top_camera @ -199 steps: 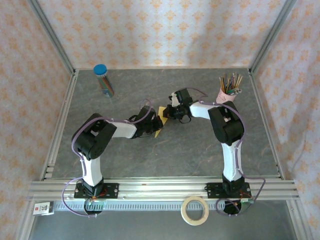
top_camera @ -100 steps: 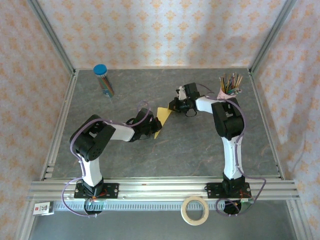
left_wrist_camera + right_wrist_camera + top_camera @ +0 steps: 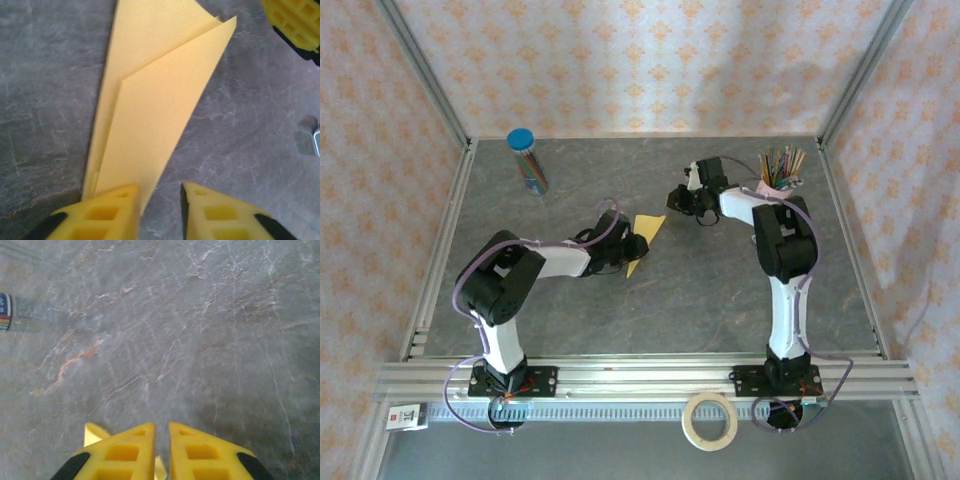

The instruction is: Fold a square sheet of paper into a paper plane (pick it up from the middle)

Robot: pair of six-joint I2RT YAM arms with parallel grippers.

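The square sheet of paper (image 3: 644,236) lies folded into a narrow, pointed yellow paper plane (image 3: 150,100) on the grey table, left of centre. My left gripper (image 3: 632,245) sits at its near end. In the left wrist view that gripper (image 3: 160,192) is open, bare table shows in the gap, and the paper's edge rests beside the left finger (image 3: 107,210). My right gripper (image 3: 677,200) hovers just beyond the paper's far tip, apart from it. Its jaws (image 3: 161,427) stand slightly open with nothing between them, and a scrap of yellow paper (image 3: 92,432) peeks out beneath.
A blue-capped tube of coloured pencils (image 3: 527,160) stands at the back left. A cup of pencils (image 3: 778,170) stands at the back right, close behind the right arm. A roll of tape (image 3: 710,420) lies on the front rail.
The right gripper let go of the paper and drew back toward the far right, its jaws parting a little. The left jaws opened, and the paper now lies free on the table.
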